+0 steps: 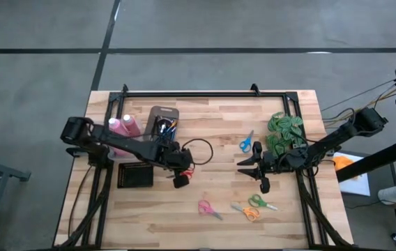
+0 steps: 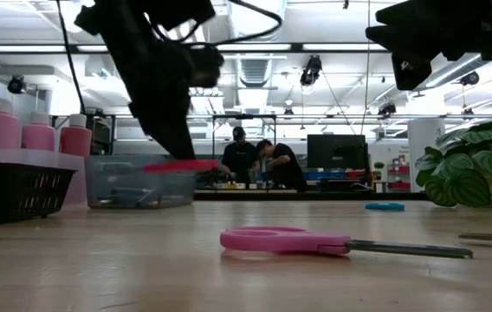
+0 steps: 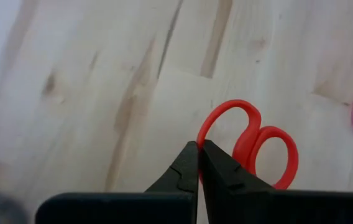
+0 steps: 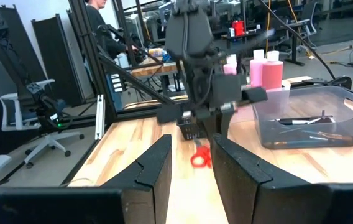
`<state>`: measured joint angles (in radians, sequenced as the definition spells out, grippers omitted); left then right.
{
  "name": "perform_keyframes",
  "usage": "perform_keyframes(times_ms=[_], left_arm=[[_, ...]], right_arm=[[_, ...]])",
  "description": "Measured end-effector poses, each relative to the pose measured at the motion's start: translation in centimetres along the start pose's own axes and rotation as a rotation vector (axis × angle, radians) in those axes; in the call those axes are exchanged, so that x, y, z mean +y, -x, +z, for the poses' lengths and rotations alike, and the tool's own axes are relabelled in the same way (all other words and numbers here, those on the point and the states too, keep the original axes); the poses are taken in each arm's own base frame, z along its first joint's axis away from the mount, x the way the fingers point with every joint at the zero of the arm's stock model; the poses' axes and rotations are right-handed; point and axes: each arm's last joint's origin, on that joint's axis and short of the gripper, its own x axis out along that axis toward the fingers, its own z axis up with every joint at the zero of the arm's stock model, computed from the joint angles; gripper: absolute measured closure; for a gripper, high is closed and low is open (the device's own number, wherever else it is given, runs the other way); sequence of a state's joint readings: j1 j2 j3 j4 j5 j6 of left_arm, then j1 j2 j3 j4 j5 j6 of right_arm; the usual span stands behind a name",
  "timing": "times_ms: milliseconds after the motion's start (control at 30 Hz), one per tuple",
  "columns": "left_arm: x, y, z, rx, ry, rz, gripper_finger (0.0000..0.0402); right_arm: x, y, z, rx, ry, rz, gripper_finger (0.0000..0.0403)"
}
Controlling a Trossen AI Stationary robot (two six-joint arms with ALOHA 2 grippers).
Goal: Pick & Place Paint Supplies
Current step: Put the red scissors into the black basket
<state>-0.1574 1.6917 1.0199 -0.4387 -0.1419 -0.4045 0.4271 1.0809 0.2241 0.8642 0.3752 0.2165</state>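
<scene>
Pink scissors (image 2: 285, 240) nearest; 3 pink bottles (image 2: 36, 132); L fingers (image 3: 199, 163) clamped on red scissors (image 3: 257, 144).

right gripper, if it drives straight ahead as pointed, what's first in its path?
Probably the left arm's gripper, which hangs dead ahead of the right gripper holding red scissors. The grey bin sits off to the side. Depth is uncertain.

My right gripper (image 4: 191, 163) is hanging part-open over the wooden table (image 4: 133, 146). Beyond it, my left gripper (image 4: 206, 127) is pinching red scissors (image 4: 200, 157), beside a clear bin (image 4: 307, 121) holding brushes (image 4: 301, 121).
</scene>
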Motion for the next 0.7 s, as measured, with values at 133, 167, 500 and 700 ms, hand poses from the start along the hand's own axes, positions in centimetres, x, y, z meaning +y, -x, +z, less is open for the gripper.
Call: perform_keyframes(times_ms=[133,167,500,700], left_arm=[[0.6,2.3,-0.4,0.026,0.033,0.025,0.0397],[0.7,2.9,-0.6,0.038,0.042,0.033,0.0397],[2.5,8.6,-3.4,0.186,0.085,0.106,0.0397],[3.4,9.8,-6.3,0.273,0.174,0.166,0.0397]], right_arm=[[0.0,0.0,0.0,0.0,0.0,0.0,0.0294],[0.0,0.0,0.0,0.0,0.0,0.0,0.0294],[0.0,0.0,0.0,0.0,0.0,0.0,0.0294],[0.0,0.0,0.0,0.0,0.0,0.0,0.0294]])
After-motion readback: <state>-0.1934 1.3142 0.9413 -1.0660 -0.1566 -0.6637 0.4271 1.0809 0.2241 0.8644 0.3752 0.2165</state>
